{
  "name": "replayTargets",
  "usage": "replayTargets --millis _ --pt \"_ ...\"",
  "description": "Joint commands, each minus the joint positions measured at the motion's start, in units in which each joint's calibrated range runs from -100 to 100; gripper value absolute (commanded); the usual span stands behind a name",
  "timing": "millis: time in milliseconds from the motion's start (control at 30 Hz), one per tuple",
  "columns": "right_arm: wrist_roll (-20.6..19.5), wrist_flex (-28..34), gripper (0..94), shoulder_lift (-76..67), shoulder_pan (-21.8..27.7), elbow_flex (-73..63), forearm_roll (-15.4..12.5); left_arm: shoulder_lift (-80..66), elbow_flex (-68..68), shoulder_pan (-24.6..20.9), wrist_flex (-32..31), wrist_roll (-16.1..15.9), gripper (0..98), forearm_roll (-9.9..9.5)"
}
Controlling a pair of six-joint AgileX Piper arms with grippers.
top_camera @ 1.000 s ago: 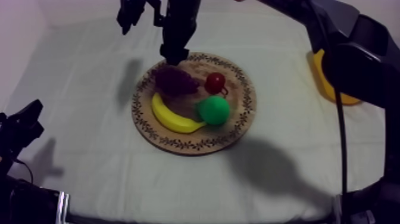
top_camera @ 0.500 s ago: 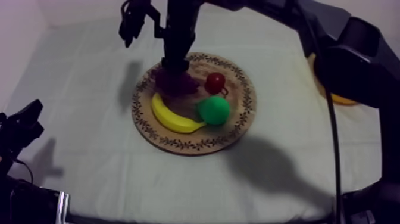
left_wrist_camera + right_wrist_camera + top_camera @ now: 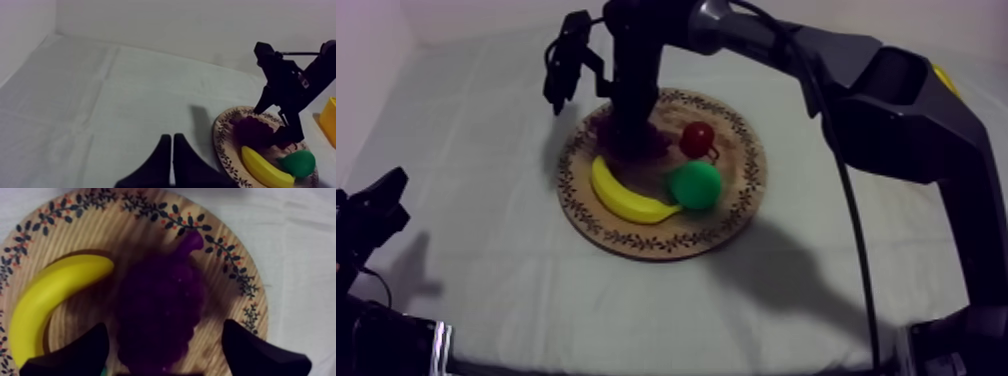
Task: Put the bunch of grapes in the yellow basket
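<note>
The table [image 3: 466,150] is covered all over by a grey-white cloth [image 3: 516,300], which lies flat with faint creases across it. A round wooden board [image 3: 734,205] with a patterned rim lies directly on the cloth, about mid-table and a little toward the far edge. Bare cloth shows all round it. A yellow basket [image 3: 329,119] stands on the cloth at the right side, apart from the board, nearer the far edge. Soft shadows fall on the cloth just left of the board, in front of it toward the right, and near the left front corner.
</note>
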Motion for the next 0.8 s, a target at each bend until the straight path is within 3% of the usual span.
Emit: replayTargets --millis 0,100,400,767 --pt "0.07 -0.45 62.9 0.90 0.09 -0.39 0.24 0.00 -0.02 -0.02 0.01 -0.01 0.1 0.01" --pt "0.24 -0.88 59.3 2.16 0.25 -0.92 0.20 0.00 -0.02 -0.02 0.01 -0.01 0.1 0.01" --pt "0.75 -1.57 27.8 3.12 0.04 -1.13 -0.30 0.00 -0.02 -0.02 0.01 -0.01 0.1 0.01" --pt "0.90 -1.74 25.0 -4.15 0.70 2.69 0.35 0.00 -0.02 -0.02 0.01 -0.01 0.1 0.01"
